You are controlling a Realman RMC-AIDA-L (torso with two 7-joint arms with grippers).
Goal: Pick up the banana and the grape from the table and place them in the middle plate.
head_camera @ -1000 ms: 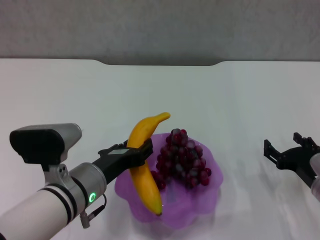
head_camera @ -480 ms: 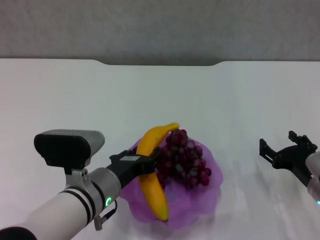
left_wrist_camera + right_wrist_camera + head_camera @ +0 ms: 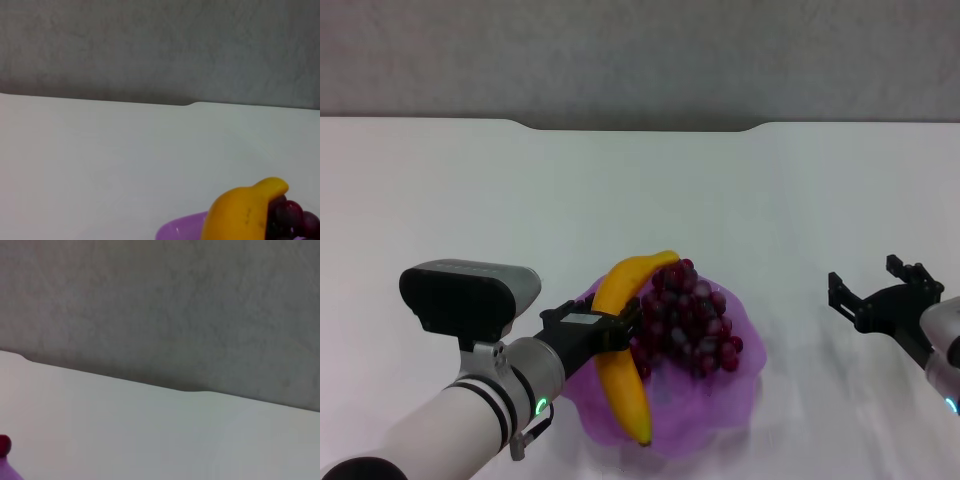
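The banana (image 3: 618,350) is yellow-orange and lies slanted over the left half of the purple scalloped middle plate (image 3: 725,395). Its lower tip is down near the plate's front rim and its upper end rests against the grape (image 3: 686,318). The dark red grape bunch lies in the plate. My left gripper (image 3: 610,330) is shut on the banana's middle. The left wrist view shows the banana (image 3: 244,214), the grape (image 3: 289,216) and the plate's rim (image 3: 179,232). My right gripper (image 3: 882,293) is open and empty, above the table to the right of the plate.
The white table (image 3: 470,200) stretches all around the plate, with its notched far edge (image 3: 640,127) against a grey wall. The right wrist view shows one grape (image 3: 4,445) and a bit of the plate (image 3: 7,473) at its edge.
My left arm has moved right and lower with the banana, bringing it over the plate against the grape. My right gripper has drifted slightly left.
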